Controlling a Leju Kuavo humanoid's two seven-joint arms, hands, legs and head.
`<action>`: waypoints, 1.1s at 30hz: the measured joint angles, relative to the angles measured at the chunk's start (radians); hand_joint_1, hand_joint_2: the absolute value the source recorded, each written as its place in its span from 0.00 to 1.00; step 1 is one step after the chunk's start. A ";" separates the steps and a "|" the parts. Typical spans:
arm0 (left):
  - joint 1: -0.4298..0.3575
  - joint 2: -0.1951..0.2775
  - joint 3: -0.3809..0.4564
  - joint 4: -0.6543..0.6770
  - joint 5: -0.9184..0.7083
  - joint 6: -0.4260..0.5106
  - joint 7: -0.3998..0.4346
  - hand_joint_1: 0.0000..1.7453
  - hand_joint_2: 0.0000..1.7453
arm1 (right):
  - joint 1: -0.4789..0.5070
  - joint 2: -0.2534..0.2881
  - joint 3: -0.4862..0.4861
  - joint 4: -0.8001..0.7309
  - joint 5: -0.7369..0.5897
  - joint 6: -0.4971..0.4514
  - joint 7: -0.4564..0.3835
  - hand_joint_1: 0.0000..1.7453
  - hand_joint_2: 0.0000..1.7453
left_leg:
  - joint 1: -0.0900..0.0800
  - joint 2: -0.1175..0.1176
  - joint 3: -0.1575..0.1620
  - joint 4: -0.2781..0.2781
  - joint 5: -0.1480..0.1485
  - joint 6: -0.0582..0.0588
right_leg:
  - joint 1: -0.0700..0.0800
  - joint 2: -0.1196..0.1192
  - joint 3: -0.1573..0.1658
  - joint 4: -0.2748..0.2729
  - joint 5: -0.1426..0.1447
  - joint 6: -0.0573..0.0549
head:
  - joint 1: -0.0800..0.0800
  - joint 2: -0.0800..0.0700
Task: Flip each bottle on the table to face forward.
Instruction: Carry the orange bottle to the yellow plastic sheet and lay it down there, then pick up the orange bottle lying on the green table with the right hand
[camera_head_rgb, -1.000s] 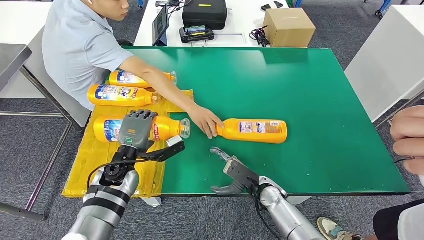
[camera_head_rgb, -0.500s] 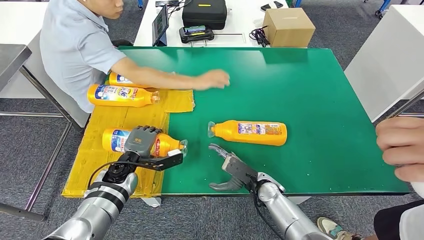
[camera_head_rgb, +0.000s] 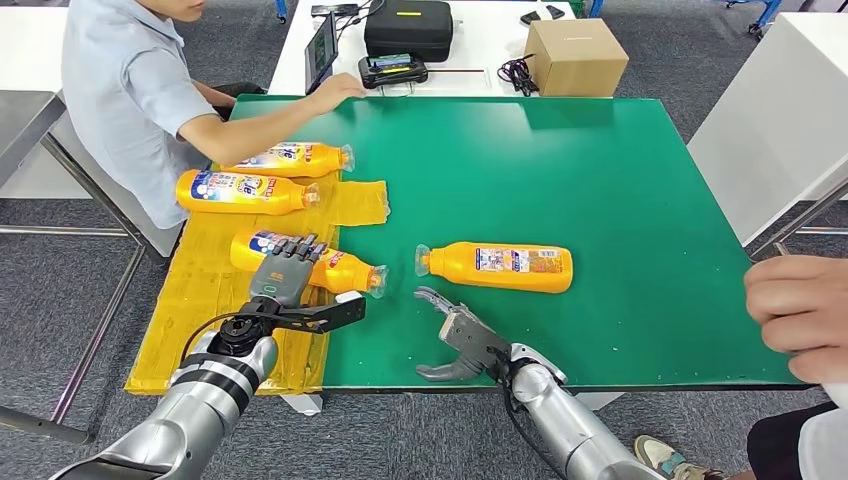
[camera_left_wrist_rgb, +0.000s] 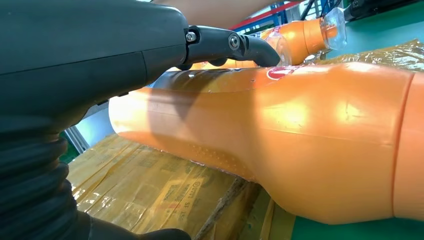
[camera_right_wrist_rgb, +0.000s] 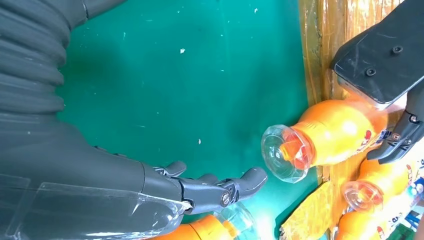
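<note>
Four orange bottles with clear caps lie on their sides. One bottle (camera_head_rgb: 500, 266) rests on the green table (camera_head_rgb: 600, 170), its cap pointing left. My right hand (camera_head_rgb: 455, 335) is open just in front of its cap end, apart from it; its fingers (camera_right_wrist_rgb: 220, 190) are spread over the green top. My left hand (camera_head_rgb: 283, 283) grips a second bottle (camera_head_rgb: 335, 268) on the yellow mat (camera_head_rgb: 190, 320), fingers over its body (camera_left_wrist_rgb: 300, 140) and thumb (camera_right_wrist_rgb: 380, 60) under its neck. Two more bottles (camera_head_rgb: 290, 157) (camera_head_rgb: 240, 190) lie at the back of the mat.
A person sits at the table's left, one arm (camera_head_rgb: 270, 115) reaching to the far edge. Another person's hand (camera_head_rgb: 800, 315) is at the right edge. A cardboard box (camera_head_rgb: 575, 55), a black case (camera_head_rgb: 408, 25) and a tablet stand on the white table behind.
The person's arm let go of the bottle on the green table and drew back to the far edge. My left hand lowered its bottle onto the mat, now angled.
</note>
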 joint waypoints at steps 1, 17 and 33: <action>-0.002 0.000 0.000 0.004 0.000 -0.004 0.000 0.00 1.00 | -0.001 0.000 0.000 0.000 0.001 -0.001 0.000 0.00 1.00 | 0.000 0.000 0.000 0.000 0.000 0.000 | 0.000 0.000 0.000 0.000 0.000 0.000 | 0.000 0.000; -0.011 -0.002 -0.004 0.027 0.000 0.020 -0.018 0.00 1.00 | -0.006 0.000 0.002 0.000 0.018 -0.027 -0.002 0.00 1.00 | 0.000 0.000 0.004 0.000 0.000 0.000 | 0.000 0.000 0.003 0.000 0.000 0.000 | 0.000 0.000; 0.251 0.067 -0.281 -0.587 -0.002 -0.026 0.175 0.00 1.00 | 0.185 -0.038 -0.085 -0.223 0.128 -0.124 0.070 0.00 1.00 | 0.000 0.000 -0.005 0.000 -0.001 0.000 | 0.000 0.000 -0.006 0.000 0.000 0.000 | 0.000 0.000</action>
